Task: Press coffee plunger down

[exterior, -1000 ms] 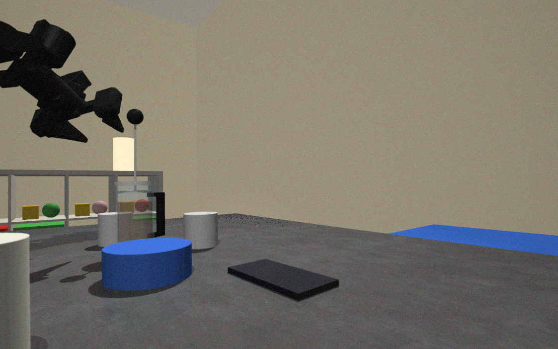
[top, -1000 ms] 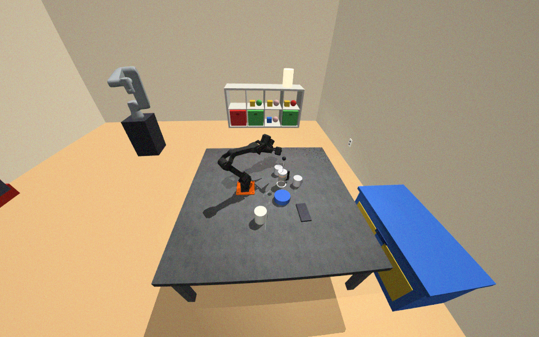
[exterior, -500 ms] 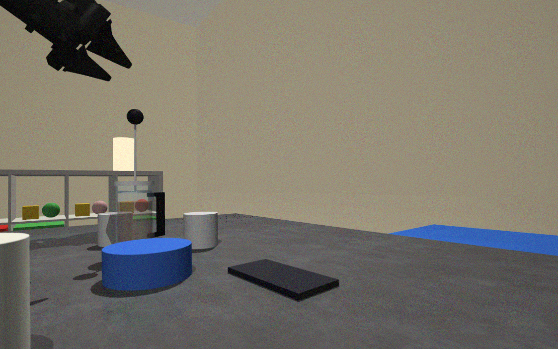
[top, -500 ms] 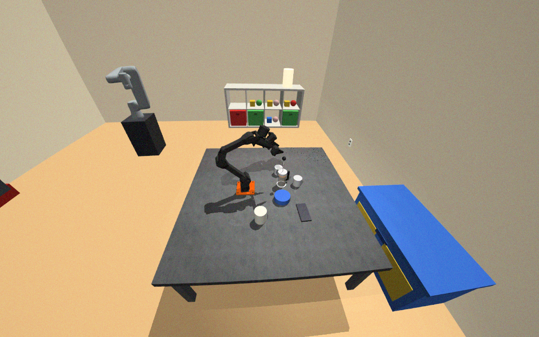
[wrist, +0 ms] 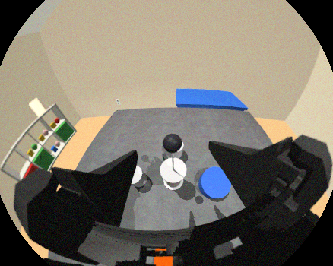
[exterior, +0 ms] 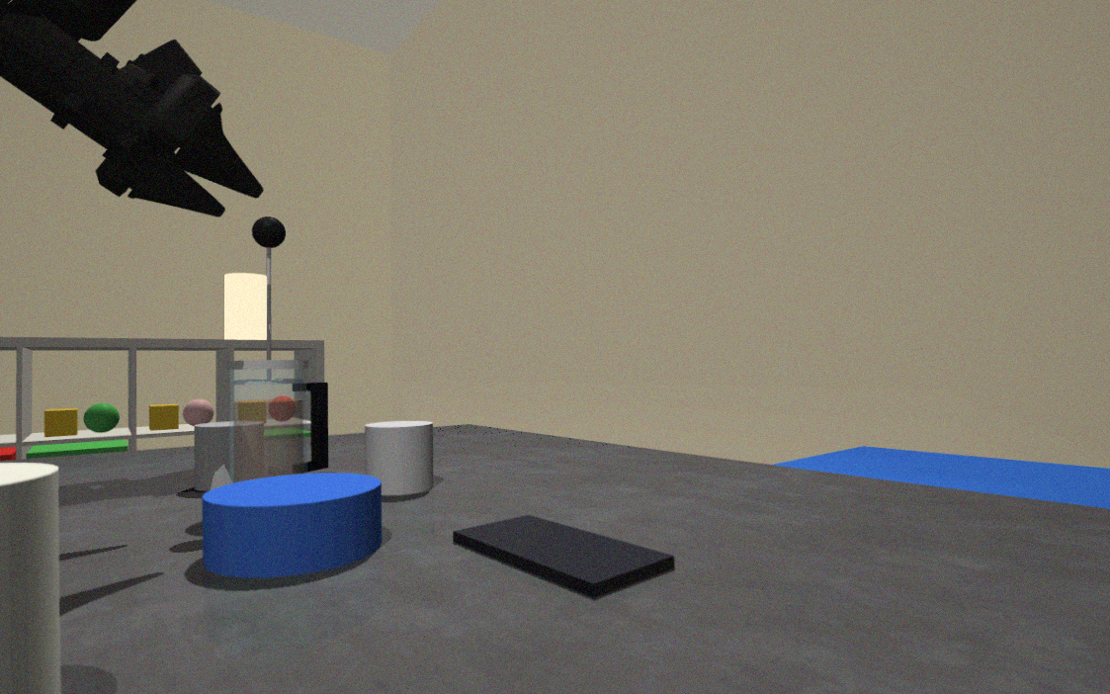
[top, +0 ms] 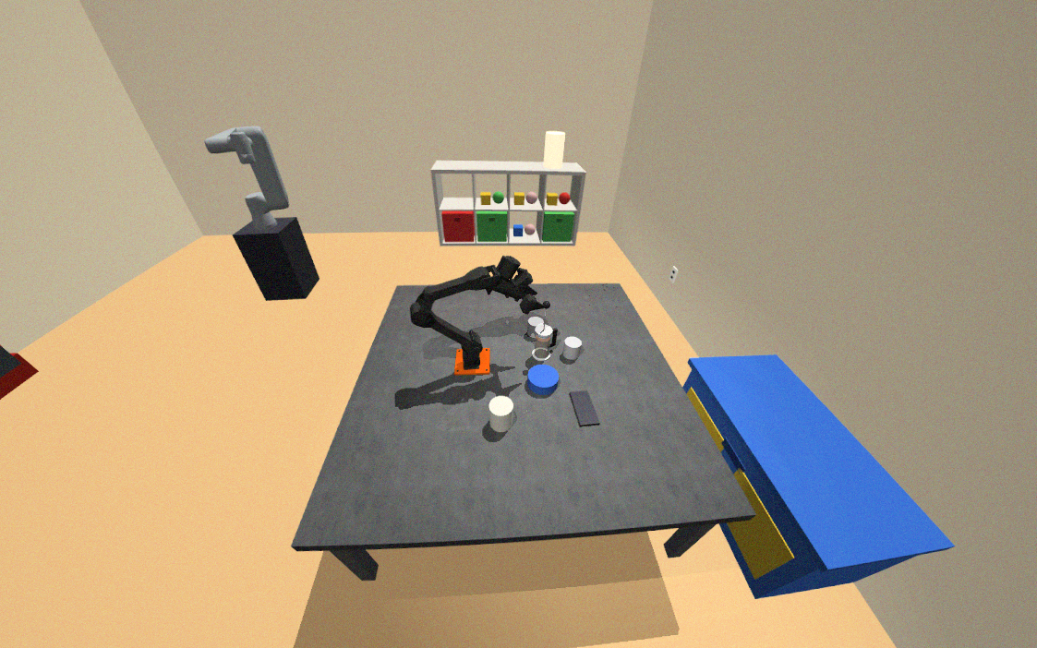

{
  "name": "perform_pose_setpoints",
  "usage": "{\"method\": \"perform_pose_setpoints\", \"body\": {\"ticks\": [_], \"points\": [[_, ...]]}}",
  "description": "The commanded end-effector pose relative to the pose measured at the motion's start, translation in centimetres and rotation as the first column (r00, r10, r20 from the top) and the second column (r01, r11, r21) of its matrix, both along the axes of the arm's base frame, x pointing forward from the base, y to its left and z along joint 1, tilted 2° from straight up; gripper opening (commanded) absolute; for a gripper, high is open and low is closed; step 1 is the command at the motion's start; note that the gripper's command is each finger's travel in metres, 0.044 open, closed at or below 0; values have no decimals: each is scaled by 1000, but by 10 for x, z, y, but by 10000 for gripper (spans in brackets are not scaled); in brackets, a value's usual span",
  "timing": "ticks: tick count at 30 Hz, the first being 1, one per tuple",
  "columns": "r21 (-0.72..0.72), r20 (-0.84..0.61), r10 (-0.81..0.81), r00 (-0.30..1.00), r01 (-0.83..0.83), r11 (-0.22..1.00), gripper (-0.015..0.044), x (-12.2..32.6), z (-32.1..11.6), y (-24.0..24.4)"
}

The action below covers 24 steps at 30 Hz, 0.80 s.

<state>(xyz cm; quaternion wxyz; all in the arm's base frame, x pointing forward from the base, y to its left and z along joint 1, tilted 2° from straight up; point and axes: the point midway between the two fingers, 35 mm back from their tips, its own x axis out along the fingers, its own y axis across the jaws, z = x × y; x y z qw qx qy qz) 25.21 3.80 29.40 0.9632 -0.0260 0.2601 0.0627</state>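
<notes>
Gripper [exterior: 241, 200]: we hold it spread wide, empty, above and beside the plunger knob [exterior: 268, 231].
Press [exterior: 270, 418]: upright on the table [exterior: 800, 561], among white cups; rod fully raised.
Approach: we centre over the knob, then push straight down to avoid tipping.

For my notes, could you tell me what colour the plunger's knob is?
Black; the knob shows best in the exterior view.

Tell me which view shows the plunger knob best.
Exterior: the plunger knob stands clear against the wall, just below the open gripper. Wrist shows it from above between the fingers. Top shows only a tiny dark dot.
</notes>
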Motion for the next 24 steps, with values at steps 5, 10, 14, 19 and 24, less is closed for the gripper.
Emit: {"method": "perform_pose_setpoints", "body": {"ticks": [5,10,14,19,24], "points": [[2,0,-8,1000,8,1000,440,9,-7,0],[2,1,-8,1000,8,1000,440,16,-11,1],[2,2,-8,1000,8,1000,440,21,-14,2],[2,2,-8,1000,8,1000,440,28,-18,2],[2,3,-8,1000,8,1000,440,32,-21,3]]}}
